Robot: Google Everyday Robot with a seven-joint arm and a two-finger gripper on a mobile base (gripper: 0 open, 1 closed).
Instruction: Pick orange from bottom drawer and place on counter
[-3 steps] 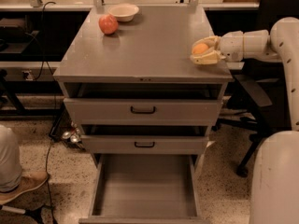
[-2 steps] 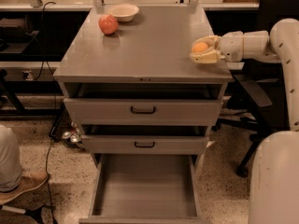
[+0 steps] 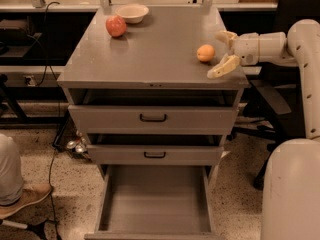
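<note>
We see the orange (image 3: pixel 205 53) resting on the grey worktop (image 3: pixel 160 54) near its right edge, just left of the end effector (image 3: pixel 217 54). The end effector reaches in from the right with its two fingers spread wide. It grips nothing, and neither finger appears to touch the fruit. At the worktop's far left sit a reddish apple (image 3: pixel 116 26) and a pale bowl (image 3: pixel 132 12), well apart from the orange. Below, the bottom drawer (image 3: pixel 155 199) stands pulled out.
</note>
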